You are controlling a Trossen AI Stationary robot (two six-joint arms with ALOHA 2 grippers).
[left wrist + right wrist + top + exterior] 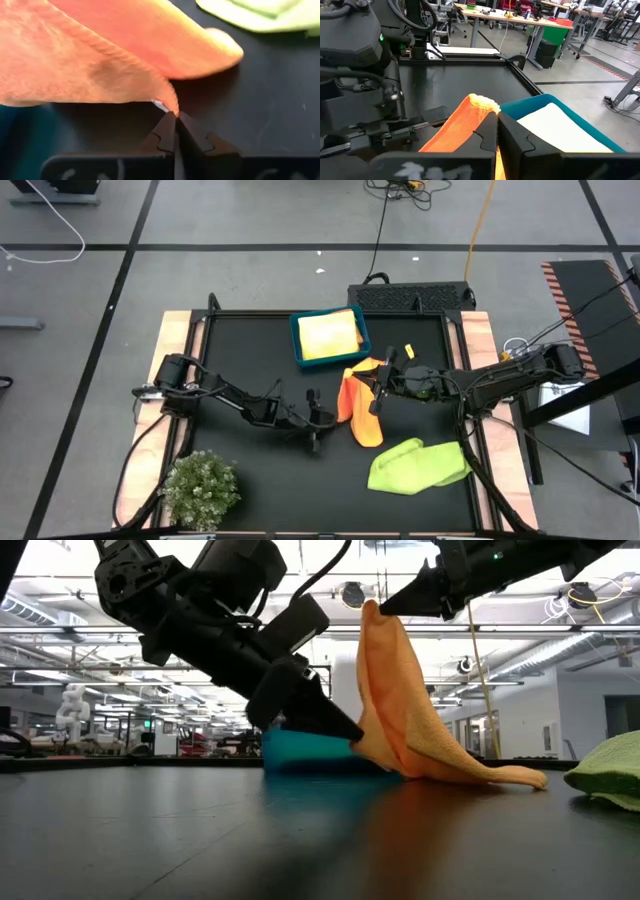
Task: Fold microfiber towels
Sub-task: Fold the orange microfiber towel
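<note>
Orange towel: sitting mid-table, just in front of the blue bin; one corner being held up high, the rest draping down to the black table w/ a flap trailing toward the lime towel.
Right gripper: reaching in from the right side, fingers pressed together & pinching the orange towel's raised top corner; in the low view it's hanging the cloth like a tent.
Left gripper: angling down from the left side, tips a little above the table, jaws closed tight on the towel's low edge at its left side; the left wrist view is showing the hem caught right at the fingertips.
Lime towel: lying crumpled on the front-right part of the table, near the orange one, not touching either gripper.
Yellow towel: lying flat inside the blue bin at the back of the table.
Plant: standing at the front-left corner, well apart from the towels.
</note>
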